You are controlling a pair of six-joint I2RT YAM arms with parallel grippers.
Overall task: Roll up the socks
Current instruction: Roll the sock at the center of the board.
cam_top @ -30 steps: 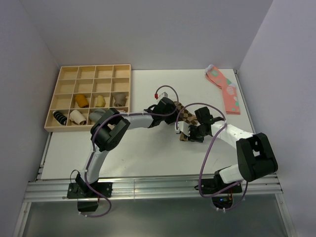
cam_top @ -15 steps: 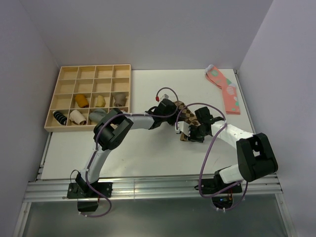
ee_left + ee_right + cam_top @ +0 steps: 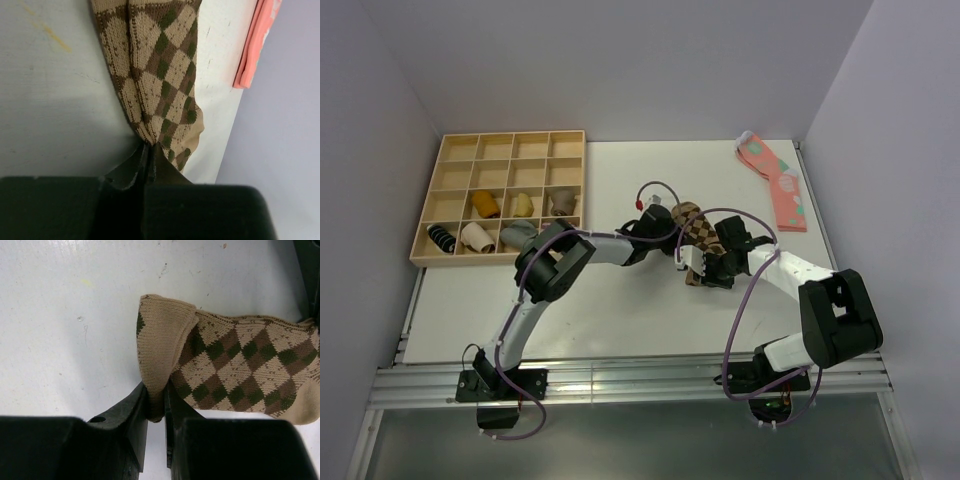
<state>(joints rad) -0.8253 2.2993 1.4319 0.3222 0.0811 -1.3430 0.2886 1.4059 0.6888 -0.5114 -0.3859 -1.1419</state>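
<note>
- The socks [image 3: 235, 370] pinched in the right gripper [image 3: 155, 392] are knitted cloth, matt and coarse-stitched, with a finer plain band at the cuff by the fingertips.
- That gripper and the left gripper [image 3: 148, 152] look like smooth black plastic with a faint sheen.
- The tabletop [image 3: 65, 315] under them is white, matt and hard, speckled and scuffed.
- Beyond the left gripper, the pink socks [image 3: 252, 45] look like smooth, soft cloth.
- Well left of both grippers, the tray [image 3: 513, 160] is pale bare wood.
</note>
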